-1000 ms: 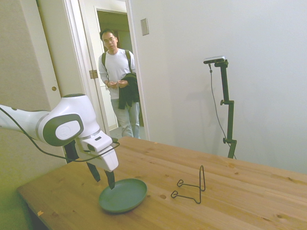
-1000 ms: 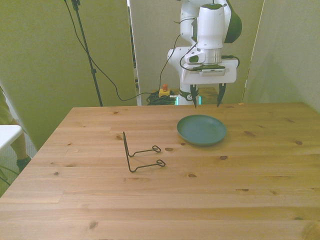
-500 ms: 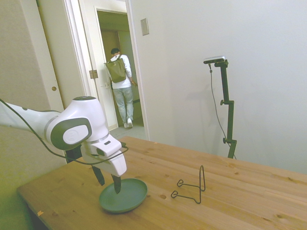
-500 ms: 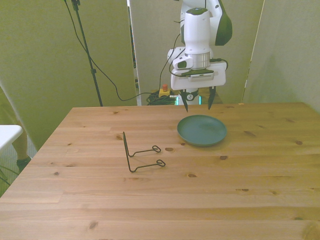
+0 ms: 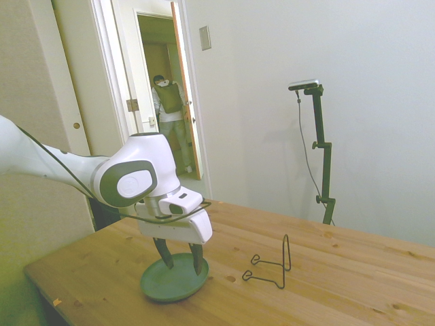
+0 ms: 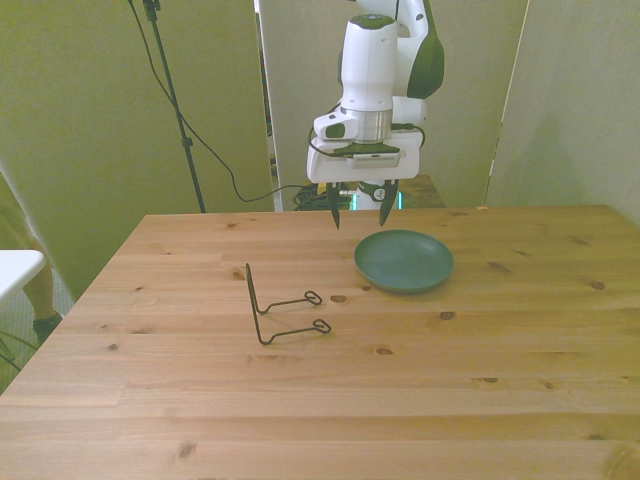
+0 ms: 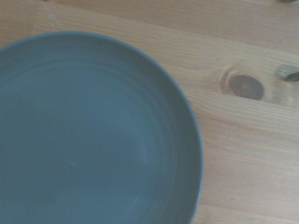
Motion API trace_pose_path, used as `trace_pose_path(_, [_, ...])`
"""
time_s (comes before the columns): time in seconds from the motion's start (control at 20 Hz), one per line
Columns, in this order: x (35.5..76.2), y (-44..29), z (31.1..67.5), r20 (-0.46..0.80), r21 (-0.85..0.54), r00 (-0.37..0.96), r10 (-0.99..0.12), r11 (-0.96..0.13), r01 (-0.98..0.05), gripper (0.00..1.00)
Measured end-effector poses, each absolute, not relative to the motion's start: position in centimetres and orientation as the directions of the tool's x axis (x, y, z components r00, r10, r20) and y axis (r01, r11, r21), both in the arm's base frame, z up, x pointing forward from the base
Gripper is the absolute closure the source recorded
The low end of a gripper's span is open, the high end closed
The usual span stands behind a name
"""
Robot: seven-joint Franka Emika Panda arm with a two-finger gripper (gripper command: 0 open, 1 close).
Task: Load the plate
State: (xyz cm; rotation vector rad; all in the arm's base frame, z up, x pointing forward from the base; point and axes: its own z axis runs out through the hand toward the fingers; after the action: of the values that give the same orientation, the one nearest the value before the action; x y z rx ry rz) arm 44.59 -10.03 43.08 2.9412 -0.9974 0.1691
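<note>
The dark-green plate lies flat and bare on the wooden table; it also shows in the side view and fills most of the wrist view. My gripper hangs open and holds nothing, its fingers pointing down, just above the plate's rim on the front view's left. In the side view the gripper stands over the plate's near part. A thin black wire rack stands to the front view's left of the plate, also seen in the side view.
A person with a backpack stands in the doorway beyond the table in the side view, next to a half-open door. A dark knot marks the wood beside the plate.
The gripper has swung toward the front view's left, from over the plate's middle to its left rim, still open. The person has walked farther through the doorway, and the door has swung into view.
</note>
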Motion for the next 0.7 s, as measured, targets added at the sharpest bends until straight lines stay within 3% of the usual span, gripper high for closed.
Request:
trace_pose_path(0.4, [47.0, -16.0, 41.2, 0.053, -0.054, 0.808, -0.587, -0.809, -0.585, 0.0])
trace_pose_path(0.7, [48.8, -17.4, 39.2, -0.069, -0.115, 0.837, -0.542, -0.83, -0.547, 0.0])
